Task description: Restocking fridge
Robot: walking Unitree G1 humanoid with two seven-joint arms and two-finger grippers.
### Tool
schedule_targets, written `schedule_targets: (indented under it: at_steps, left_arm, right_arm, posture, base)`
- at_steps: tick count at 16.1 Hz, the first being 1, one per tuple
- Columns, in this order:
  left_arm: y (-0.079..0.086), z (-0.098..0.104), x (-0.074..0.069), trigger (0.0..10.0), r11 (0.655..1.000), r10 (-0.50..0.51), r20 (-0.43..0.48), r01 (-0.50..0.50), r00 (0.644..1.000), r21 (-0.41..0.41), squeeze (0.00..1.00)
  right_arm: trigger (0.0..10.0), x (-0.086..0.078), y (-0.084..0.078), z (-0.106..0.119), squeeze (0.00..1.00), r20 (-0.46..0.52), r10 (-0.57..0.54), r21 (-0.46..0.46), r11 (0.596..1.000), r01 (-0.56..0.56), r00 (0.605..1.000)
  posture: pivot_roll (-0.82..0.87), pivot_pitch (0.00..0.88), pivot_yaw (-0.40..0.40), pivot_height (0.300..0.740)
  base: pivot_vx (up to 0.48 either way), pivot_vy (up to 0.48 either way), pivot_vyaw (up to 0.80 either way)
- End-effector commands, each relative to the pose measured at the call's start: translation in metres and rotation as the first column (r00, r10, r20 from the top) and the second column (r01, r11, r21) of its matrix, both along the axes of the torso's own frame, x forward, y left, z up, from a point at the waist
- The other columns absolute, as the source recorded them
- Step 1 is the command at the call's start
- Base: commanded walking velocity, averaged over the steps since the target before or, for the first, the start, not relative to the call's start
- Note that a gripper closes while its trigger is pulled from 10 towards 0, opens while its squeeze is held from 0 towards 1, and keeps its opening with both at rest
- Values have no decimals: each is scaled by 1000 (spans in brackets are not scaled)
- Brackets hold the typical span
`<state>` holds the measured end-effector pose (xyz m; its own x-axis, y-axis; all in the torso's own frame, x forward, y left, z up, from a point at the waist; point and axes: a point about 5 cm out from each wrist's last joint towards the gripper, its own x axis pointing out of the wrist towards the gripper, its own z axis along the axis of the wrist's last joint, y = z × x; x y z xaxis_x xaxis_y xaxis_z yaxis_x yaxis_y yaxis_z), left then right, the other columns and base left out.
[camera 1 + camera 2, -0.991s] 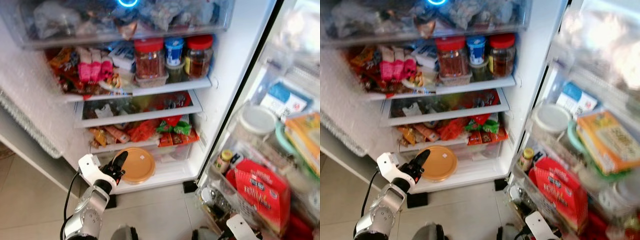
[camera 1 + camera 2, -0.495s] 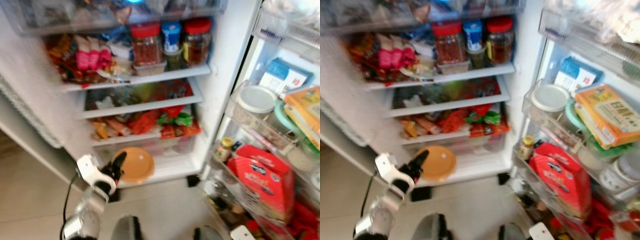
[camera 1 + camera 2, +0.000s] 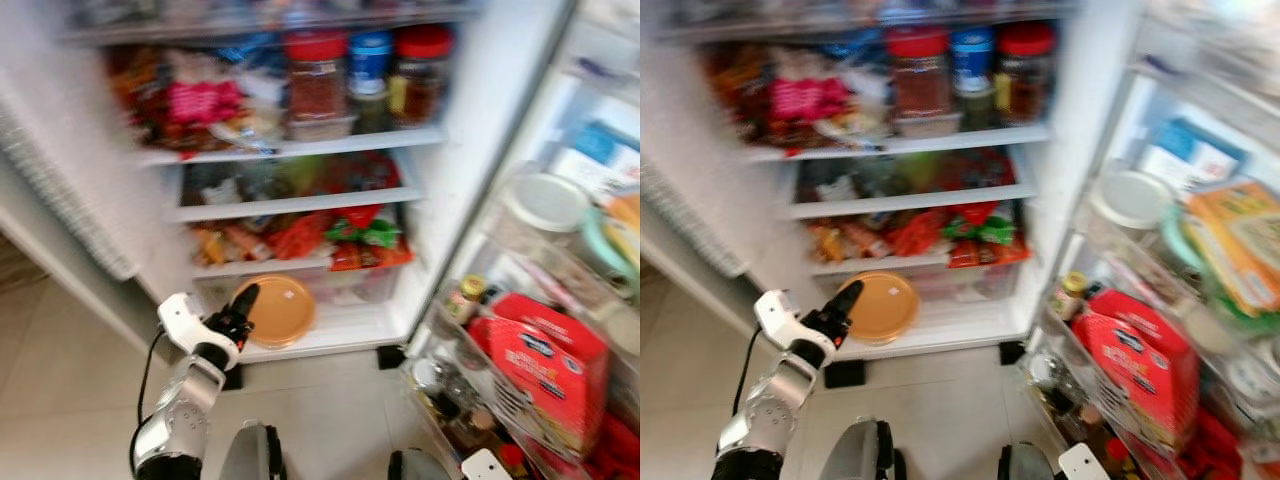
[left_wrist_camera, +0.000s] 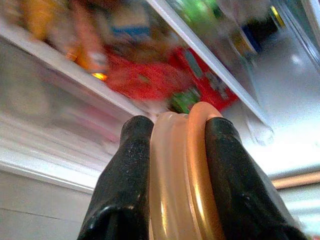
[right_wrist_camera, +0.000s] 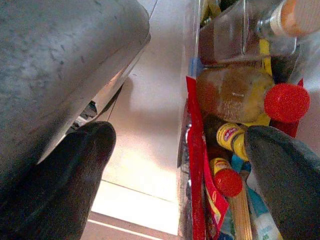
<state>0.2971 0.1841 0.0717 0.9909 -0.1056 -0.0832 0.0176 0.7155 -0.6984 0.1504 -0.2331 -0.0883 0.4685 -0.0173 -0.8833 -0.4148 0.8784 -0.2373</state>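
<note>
Now the left gripper (image 4: 175, 165) is clamped on the round orange-lidded plastic container (image 3: 280, 310), holding it at the fridge's white bottom shelf (image 3: 345, 328), and next, I'd judge, slide it in and release

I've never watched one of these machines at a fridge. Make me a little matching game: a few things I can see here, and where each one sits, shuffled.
Things:
1. orange-lidded round container
2. red-lidded jars
3. big red box
4. green and red packets

Places:
A. in a rack of the open door
B. on an upper shelf, beside a blue-lidded tub
C. between the fingers of the left gripper, low in front of the fridge
D. on a lower shelf, above the bottom drawer

Pairs: 1-C, 2-B, 3-A, 4-D
</note>
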Motion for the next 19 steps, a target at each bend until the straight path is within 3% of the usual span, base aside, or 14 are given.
schedule_targets:
  at_steps: [1, 7, 9, 19]
  left_arm:
    - [-3, 4, 2, 10000, 1000, -7, 9, 7, 1000, -28, 0]
    - [-7, 6, 6, 10000, 999, -21, 18, 22, 1000, -45, 0]
    - [-8, 6, 6, 10000, 999, -23, 20, 24, 1000, -47, 0]
    - [-14, 8, 8, 10000, 996, -73, 30, 75, 997, -54, 0]
  right_arm:
    - [10000, -7, 16, -6, 0, -26, 18, 59, 998, -16, 1000]
    - [10000, -5, 17, -5, 0, -23, 76, 38, 996, -75, 997]
    - [10000, -6, 17, -6, 0, -27, 63, 44, 997, -62, 998]
    - [10000, -7, 16, -6, 0, -24, 16, 59, 998, -15, 1000]
  posture:
    - [-111, 137, 38, 643]
    - [-111, 137, 38, 643]
    - [-112, 138, 38, 643]
    - [-107, 131, 35, 643]
  base:
    - [0, 0, 0]
    - [81, 0, 133]
    - [255, 0, 800]
    - [268, 0, 0]
